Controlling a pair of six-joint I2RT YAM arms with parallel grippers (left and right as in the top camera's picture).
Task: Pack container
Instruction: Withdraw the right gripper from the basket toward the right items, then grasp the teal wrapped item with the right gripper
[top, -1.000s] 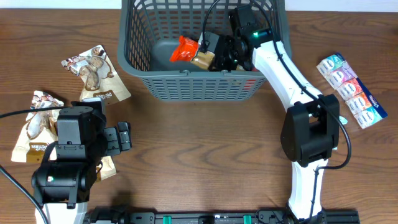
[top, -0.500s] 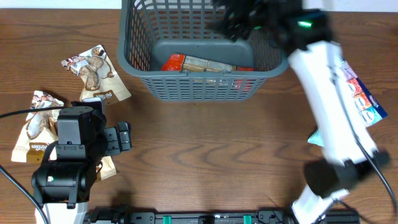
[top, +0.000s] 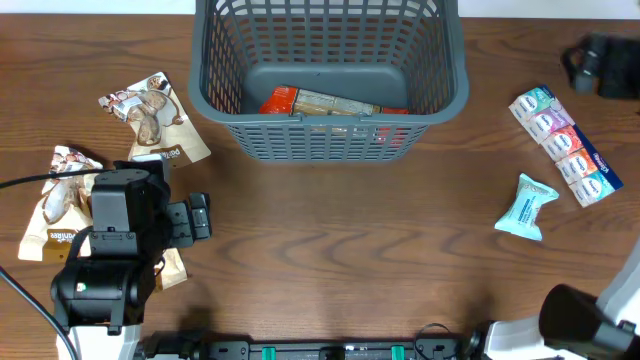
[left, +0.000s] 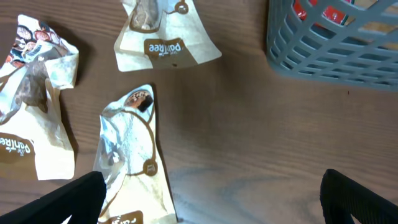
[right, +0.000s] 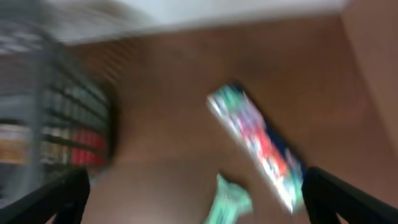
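The container (top: 322, 142), a dark grey slotted basket, stands at the table's far middle. A red and tan packet (top: 330, 103) lies flat on its bottom. My right gripper (top: 600, 65) hovers far right of the basket, above a multicoloured strip pack (top: 562, 145). The blurred right wrist view shows it open (right: 199, 199) and holding nothing, with the strip pack (right: 258, 143), a teal packet (right: 230, 202) and the basket (right: 68, 106) below. My left gripper (top: 200, 218) stands open (left: 211, 205) at the left, over a cream packet (left: 130, 162).
Two more cream and brown snack packets (top: 150, 115) (top: 60, 200) lie on the table's left side. A light blue packet (top: 527, 207) lies at the right, just below the strip pack. The right arm's base (top: 575, 320) fills the near right corner.
My right gripper opened, let go of the red and tan packet in the basket, and swung up and out to the right. The left arm has not moved.
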